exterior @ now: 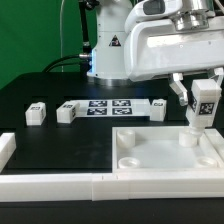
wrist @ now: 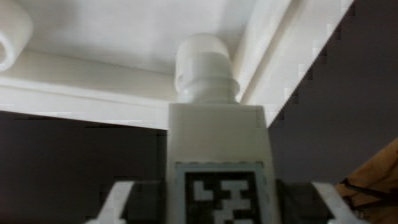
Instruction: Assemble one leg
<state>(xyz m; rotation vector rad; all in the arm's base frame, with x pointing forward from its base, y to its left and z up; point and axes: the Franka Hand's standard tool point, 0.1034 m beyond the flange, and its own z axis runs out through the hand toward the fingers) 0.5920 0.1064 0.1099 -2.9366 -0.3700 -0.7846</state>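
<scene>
Exterior view is showing a black table (exterior: 60, 140) lying before a green backdrop (exterior: 30, 40), with the arm's white base (exterior: 108, 50) standing behind the middle. Going from the exterior view's left, a first loose leg (exterior: 36, 113) and a second loose leg (exterior: 67, 112) are lying near each other. The marker board (exterior: 108, 107) is lying just beside the second one, and a third loose leg (exterior: 160, 108) is resting at the board's far end. Toward the exterior view's right, the gripper (exterior: 204, 92) is clamping the held leg (exterior: 204, 106) upright over the far right corner of the white panel (exterior: 160, 165).

A white rail (exterior: 60, 185) is running along the front edge and turning up at the exterior view's left, fencing that side. The dark table surface between the rail and the row of legs is lying open. The panel's raised rim is crowding the held leg closely.

Wrist view is showing the held leg (wrist: 217, 130) pointing its round peg (wrist: 205, 65) at the panel's corner (wrist: 107, 40). Whether the peg is touching a socket is impossible to tell. The fingers (wrist: 118, 205) are being cut off by the frame edge, and the leg's tag (wrist: 222, 200) is looking blurred.
</scene>
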